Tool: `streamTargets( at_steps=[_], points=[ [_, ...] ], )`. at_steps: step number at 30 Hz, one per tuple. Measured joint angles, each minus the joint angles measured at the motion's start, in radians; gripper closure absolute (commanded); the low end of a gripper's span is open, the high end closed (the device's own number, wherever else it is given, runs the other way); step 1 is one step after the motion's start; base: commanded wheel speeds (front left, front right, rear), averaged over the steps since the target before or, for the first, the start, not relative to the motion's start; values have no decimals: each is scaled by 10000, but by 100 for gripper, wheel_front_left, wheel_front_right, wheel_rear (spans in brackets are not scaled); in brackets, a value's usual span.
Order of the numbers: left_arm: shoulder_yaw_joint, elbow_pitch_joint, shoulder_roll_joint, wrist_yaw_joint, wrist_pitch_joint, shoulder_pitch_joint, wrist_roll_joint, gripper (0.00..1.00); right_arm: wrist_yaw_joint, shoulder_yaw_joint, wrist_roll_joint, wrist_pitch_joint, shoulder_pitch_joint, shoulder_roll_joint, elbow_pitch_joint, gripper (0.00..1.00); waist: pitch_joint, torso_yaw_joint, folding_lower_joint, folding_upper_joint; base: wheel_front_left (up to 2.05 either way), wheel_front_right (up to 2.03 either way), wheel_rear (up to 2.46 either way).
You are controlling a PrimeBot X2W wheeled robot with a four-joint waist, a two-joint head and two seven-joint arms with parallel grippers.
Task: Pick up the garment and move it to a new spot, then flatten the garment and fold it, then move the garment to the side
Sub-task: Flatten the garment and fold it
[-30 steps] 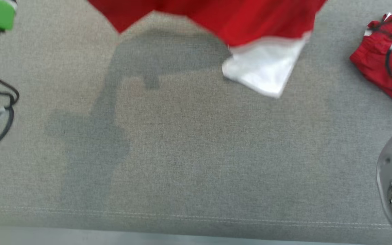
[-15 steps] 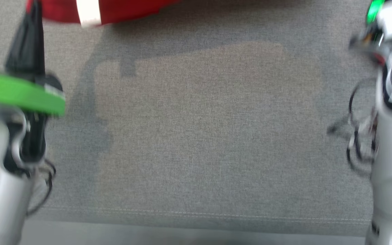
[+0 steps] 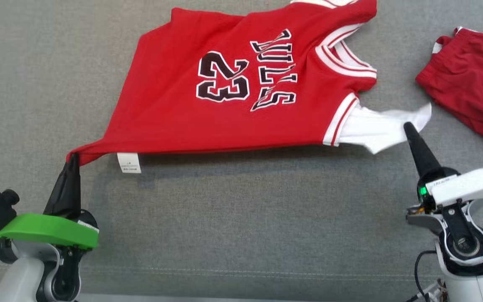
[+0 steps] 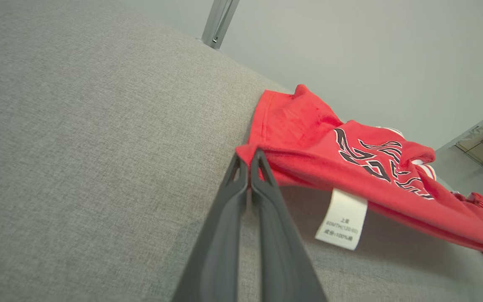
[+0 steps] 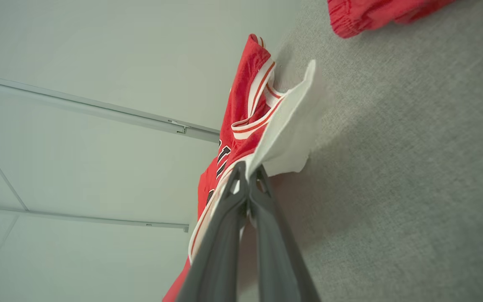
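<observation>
Garment under inspection: red basketball jersey (image 3: 224,105) with black "23" print and white trim, spread across the upper centre of the head view on a grey woven fabric surface (image 3: 241,226). Left gripper (image 3: 73,158), lower left, is pinched tight on the jersey's red hem corner, just beside a white care label (image 3: 129,162). Right gripper (image 3: 407,126), lower right, is clamped on the white sleeve panel (image 3: 375,128). Near edge is raised off the surface, with shadow beneath. Crumpled red cloth (image 3: 468,96) lies apart at upper right.
</observation>
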Motion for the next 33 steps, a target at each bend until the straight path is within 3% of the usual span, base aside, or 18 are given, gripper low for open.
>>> streamTargets(
  at_steps=[7,12,25,33],
  points=[
    [274,-19,54,-142,-2,442,280,100,157,516,173,102,1685,21,-433,100,-585,3,0,0,0,0,0],
    [458,-382,61,-180,0,1272,786,100,226,334,-215,-422,2754,82,-828,100,-812,-109,0,0,0,0,0],
    [1095,-1599,-1139,-167,12,2981,1427,100,763,-533,-107,-1277,4929,199,-1555,100,-1072,-379,0,0,0,0,0],
    [1521,-2341,-1336,-75,12,3810,1559,100,1223,-612,276,-1361,5314,217,-2242,100,-1118,-160,-1,0,0,0,0]
  ],
)
